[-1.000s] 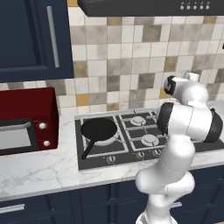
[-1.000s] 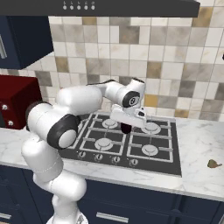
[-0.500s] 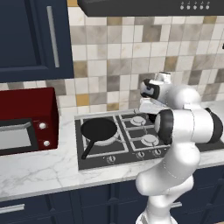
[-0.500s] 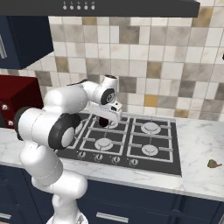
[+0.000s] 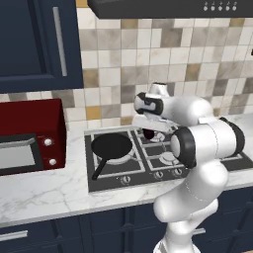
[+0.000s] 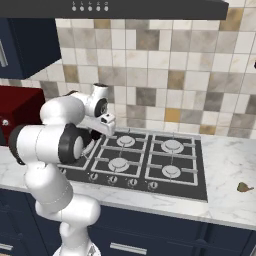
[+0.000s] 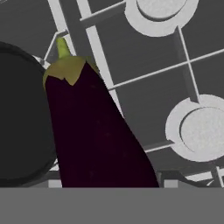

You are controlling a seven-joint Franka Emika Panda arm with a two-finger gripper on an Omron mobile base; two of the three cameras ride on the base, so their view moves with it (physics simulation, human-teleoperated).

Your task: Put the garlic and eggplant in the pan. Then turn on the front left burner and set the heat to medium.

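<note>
the pincer (image 5: 149,132) grips the eggplant (image 7: 94,131) above the hob, just beside the pan (image 5: 111,146) (rim at the hand view's left); released too soon, it likely drops onto the grates.

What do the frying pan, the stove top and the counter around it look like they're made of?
The pan looks like matte black coated metal, with no shine inside. The stove top looks like dark glass or enamelled steel, flat and smooth, with pale grey grates, probably metal, and pale metal burner caps. The counter looks like polished white marble with grey veining, though it could be imitation stone.
</note>
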